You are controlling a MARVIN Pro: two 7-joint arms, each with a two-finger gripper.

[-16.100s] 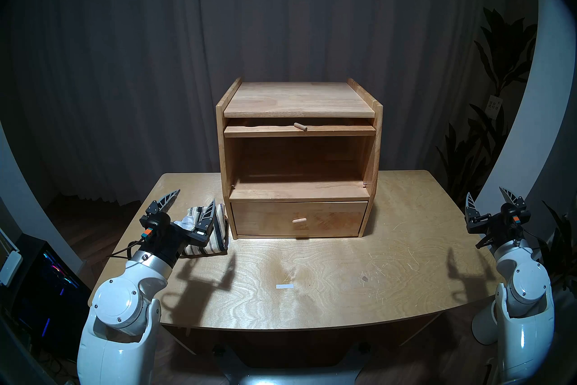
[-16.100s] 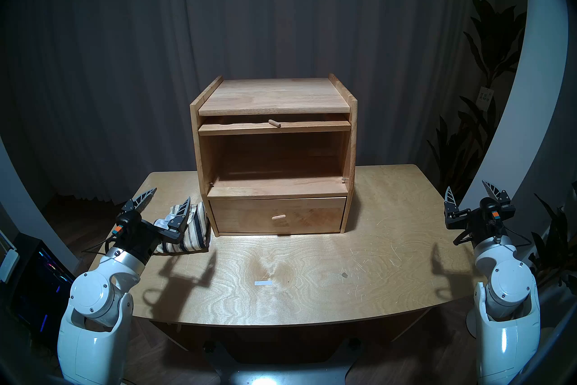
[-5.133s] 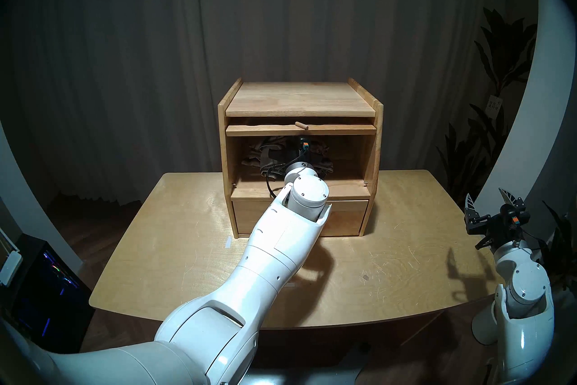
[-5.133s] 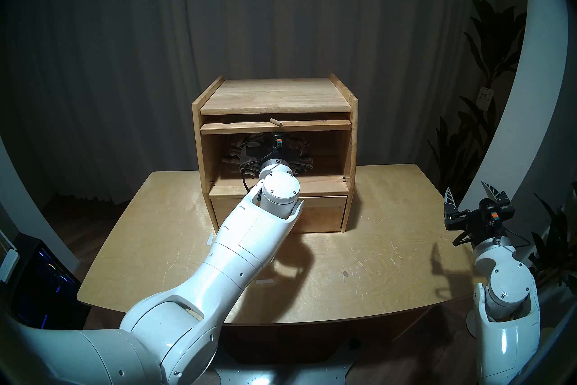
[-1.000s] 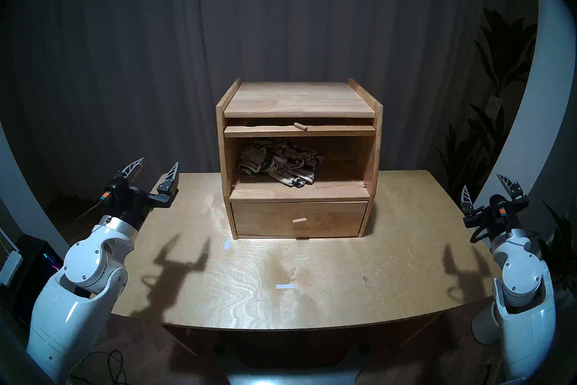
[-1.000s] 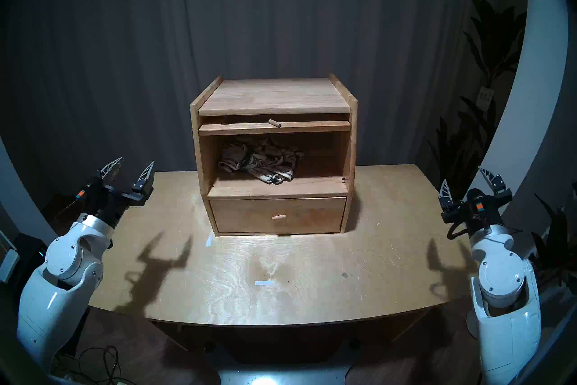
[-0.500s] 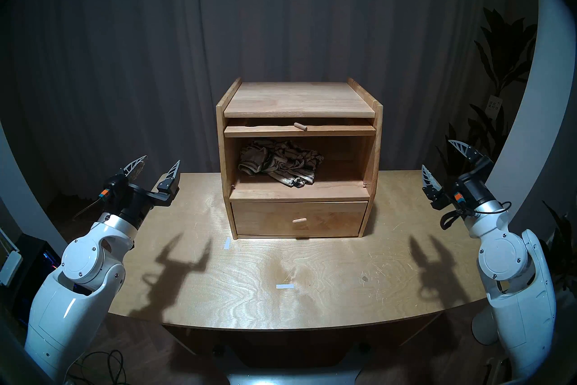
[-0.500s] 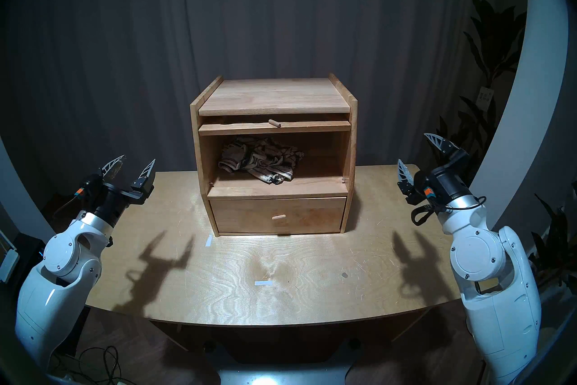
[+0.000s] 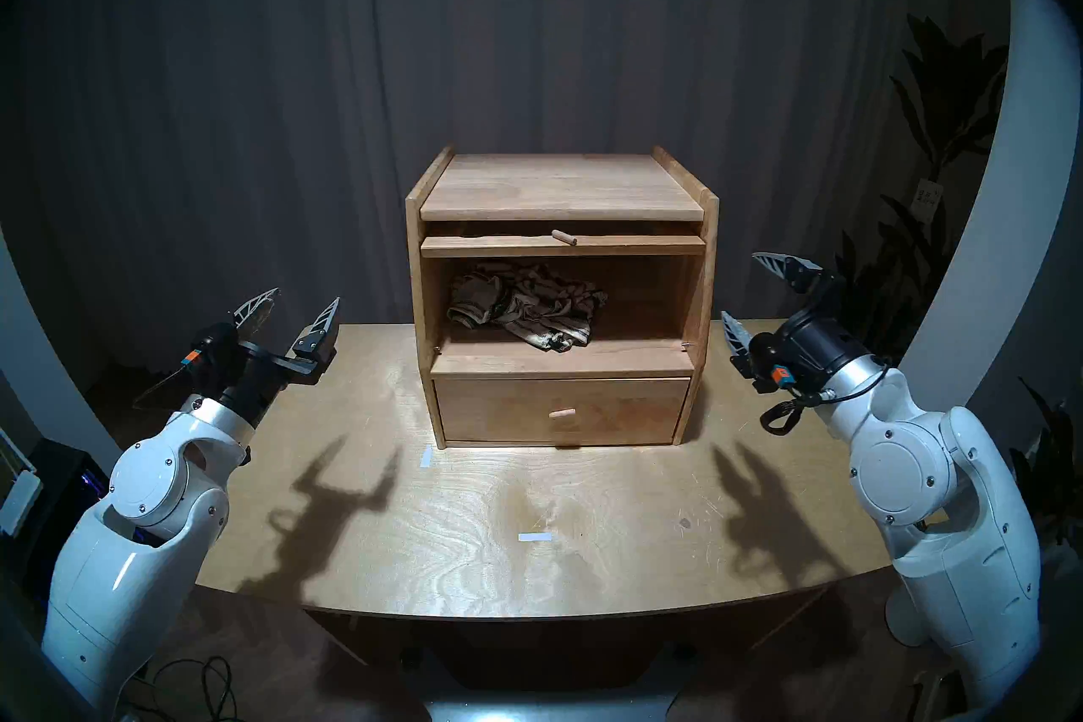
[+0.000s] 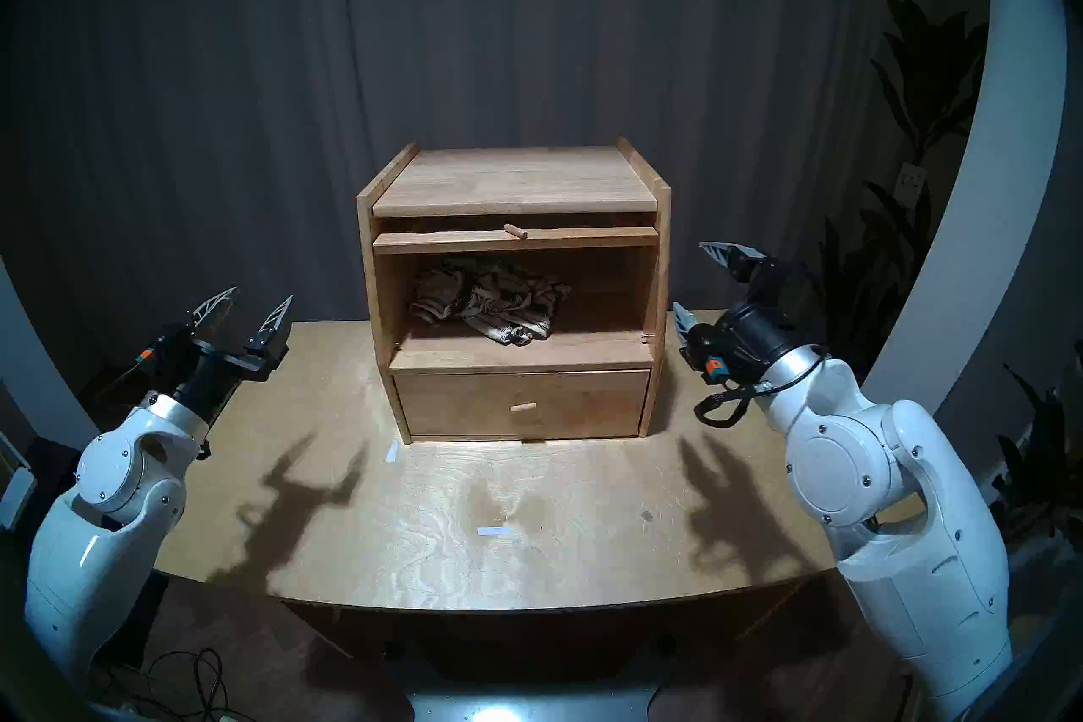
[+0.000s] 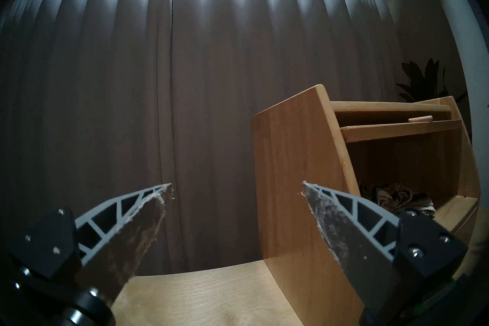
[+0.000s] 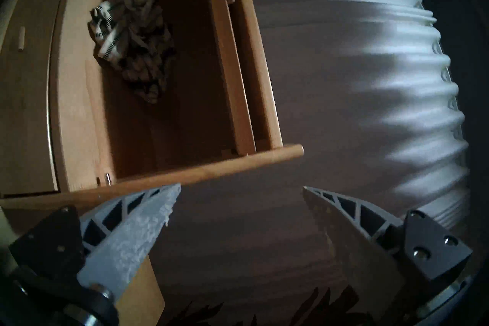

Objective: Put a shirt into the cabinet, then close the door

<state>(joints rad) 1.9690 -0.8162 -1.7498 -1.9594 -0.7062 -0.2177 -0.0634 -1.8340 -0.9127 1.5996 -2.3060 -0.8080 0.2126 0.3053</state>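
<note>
The striped shirt lies crumpled inside the large compartment of the wooden cabinet, toward its left. The door lies flat, slid in under the cabinet's top, with only its front edge and peg knob showing. My left gripper hovers open and empty over the table's far left corner, left of the cabinet. My right gripper is open and empty, turned on its side close to the cabinet's right wall at compartment height. The right wrist view shows the shirt and the door edge.
The cabinet stands at the back middle of a wooden table. Its drawer below the compartment is shut. Two white tape marks are stuck on the tabletop. A dark curtain hangs behind, and a plant stands at the right.
My right arm has swung up and to the left from the table's right edge toward the cabinet's right side, its wrist rolling over. The left arm has barely moved. The shirt lies still.
</note>
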